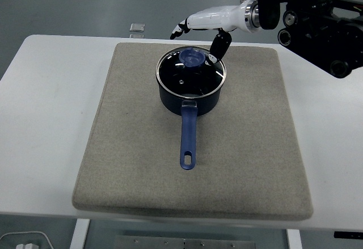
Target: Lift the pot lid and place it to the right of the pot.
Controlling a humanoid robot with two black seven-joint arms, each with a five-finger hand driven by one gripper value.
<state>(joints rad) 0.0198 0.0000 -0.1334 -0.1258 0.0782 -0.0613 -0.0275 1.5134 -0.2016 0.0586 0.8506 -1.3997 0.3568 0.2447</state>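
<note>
Pot: dark blue saucepan, upright on the far middle of the grey mat; long blue handle pointing toward the table's near edge.
Pot lid: glass with metal rim, seated flat on the pot; blue knob toward the lid's far side.
Right hand: white with black fingertips, reaching in from the upper right, above and just behind the lid.
Fingers: stretched out leftward beyond the lid's far rim, spread loosely, holding nothing.
Thumb: hanging down just right of the knob, tip near the lid's right rim; contact with the lid not clear.
Knob versus fingers: knob below the palm, between thumb and outstretched fingers, not enclosed.
Room right of pot: broad bare stretch of mat, running to the mat's right edge.
Mat edges: well inside the white table on the left and right.
Small clear object: off the table, just beyond its far edge near the mat's far left corner, well apart from the pot.
</note>
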